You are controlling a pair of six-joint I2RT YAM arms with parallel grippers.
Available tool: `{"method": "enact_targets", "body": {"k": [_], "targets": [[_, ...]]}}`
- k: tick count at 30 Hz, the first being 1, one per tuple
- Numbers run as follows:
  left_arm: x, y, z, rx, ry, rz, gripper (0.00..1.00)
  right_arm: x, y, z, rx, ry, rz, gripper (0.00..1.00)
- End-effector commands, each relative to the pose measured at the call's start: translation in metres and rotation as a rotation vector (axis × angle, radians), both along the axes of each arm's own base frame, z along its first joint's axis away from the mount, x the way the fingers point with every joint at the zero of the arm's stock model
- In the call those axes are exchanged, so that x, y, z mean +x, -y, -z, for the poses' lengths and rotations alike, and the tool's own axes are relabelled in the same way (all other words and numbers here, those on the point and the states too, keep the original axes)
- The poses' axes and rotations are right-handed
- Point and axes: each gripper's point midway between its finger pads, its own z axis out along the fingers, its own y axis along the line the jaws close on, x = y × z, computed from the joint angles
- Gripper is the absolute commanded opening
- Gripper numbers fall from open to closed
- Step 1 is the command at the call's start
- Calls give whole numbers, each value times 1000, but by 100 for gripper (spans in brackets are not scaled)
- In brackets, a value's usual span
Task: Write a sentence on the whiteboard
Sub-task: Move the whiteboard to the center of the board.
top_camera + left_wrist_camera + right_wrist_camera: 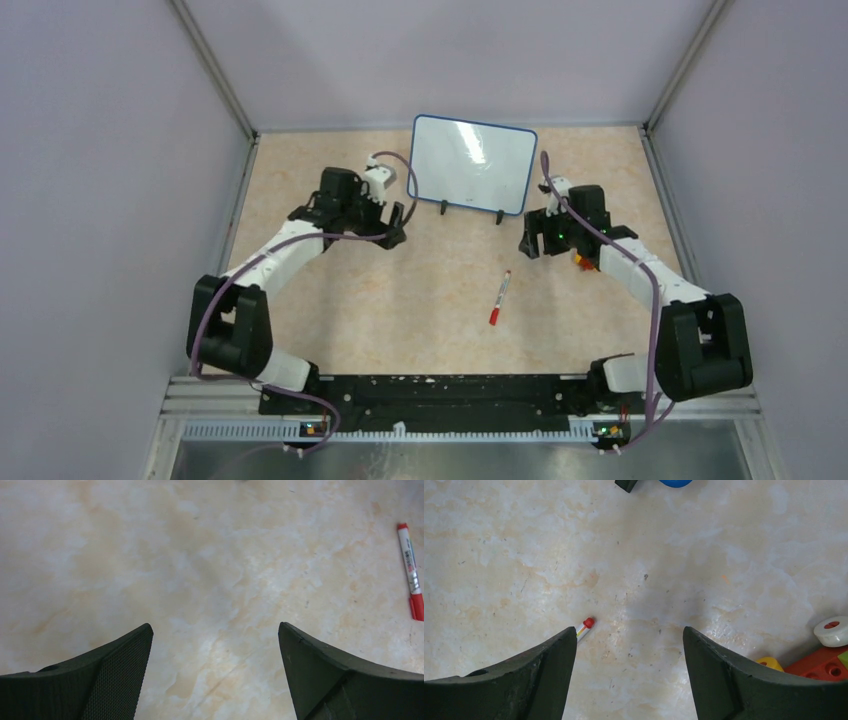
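Whiteboard (470,165) stands upright; left claw (215,630) and right claw (629,630) both gape empty.

The blue-rimmed whiteboard (472,165) stands on two black feet at far centre, face glossy white

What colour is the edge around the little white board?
Blue. The whiteboard has a thin blue rim all around, and it shows best in the top external view.

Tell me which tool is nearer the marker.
The right tool: the marker lies close by it, one end showing beside its finger; the left tool is clearly farther away.
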Motion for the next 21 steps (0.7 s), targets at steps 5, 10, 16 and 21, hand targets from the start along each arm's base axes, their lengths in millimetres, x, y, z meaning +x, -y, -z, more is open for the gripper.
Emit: {"method": "enact_targets", "body": {"k": [5,10,16,21], "targets": [[45,36,-21,-104,25,-123,99,34,-30,-29,42,121,67,65],[64,6,-38,-66,75,-325,99,54,-57,-27,-17,163,164,56],[64,-36,-63,-123,103,-449,99,84,-71,-7,-37,150,287,55],[59,-54,-80,-143,129,-492,99,104,-71,8,-59,127,377,51]]}}
